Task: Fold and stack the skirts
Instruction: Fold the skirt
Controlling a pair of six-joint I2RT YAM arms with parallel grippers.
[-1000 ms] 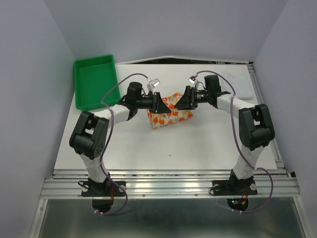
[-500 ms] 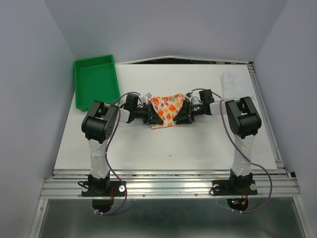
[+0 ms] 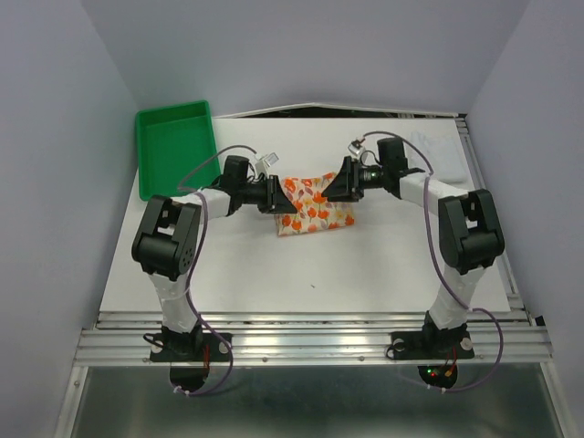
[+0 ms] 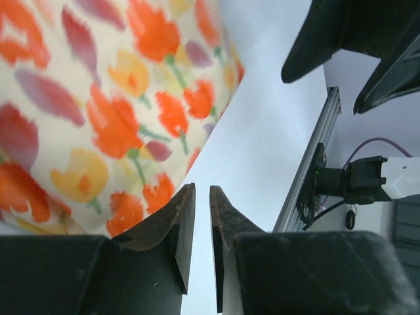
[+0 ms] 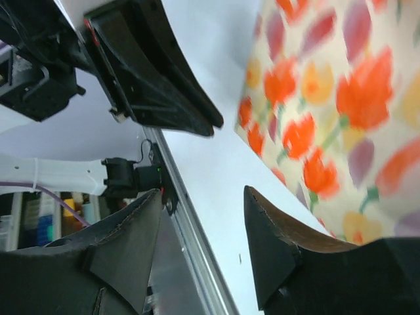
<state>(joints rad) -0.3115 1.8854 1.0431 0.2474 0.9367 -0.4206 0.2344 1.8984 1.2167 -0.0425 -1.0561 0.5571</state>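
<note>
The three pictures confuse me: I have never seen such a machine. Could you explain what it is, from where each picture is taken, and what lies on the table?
These are two robot arms bolted at the near edge of a white table. One picture looks down from above and behind them. The other two come from a camera on each wrist; the dark shapes at the bottom are that arm's own fingers, those at the top the other arm's. On the table lie a cream cloth skirt printed with orange, red and yellow flowers and, far left, a green plastic tray. One hand is at each side of the skirt. The left hand shows a narrow gap, the right hand a wide one; neither gap holds cloth.
</note>
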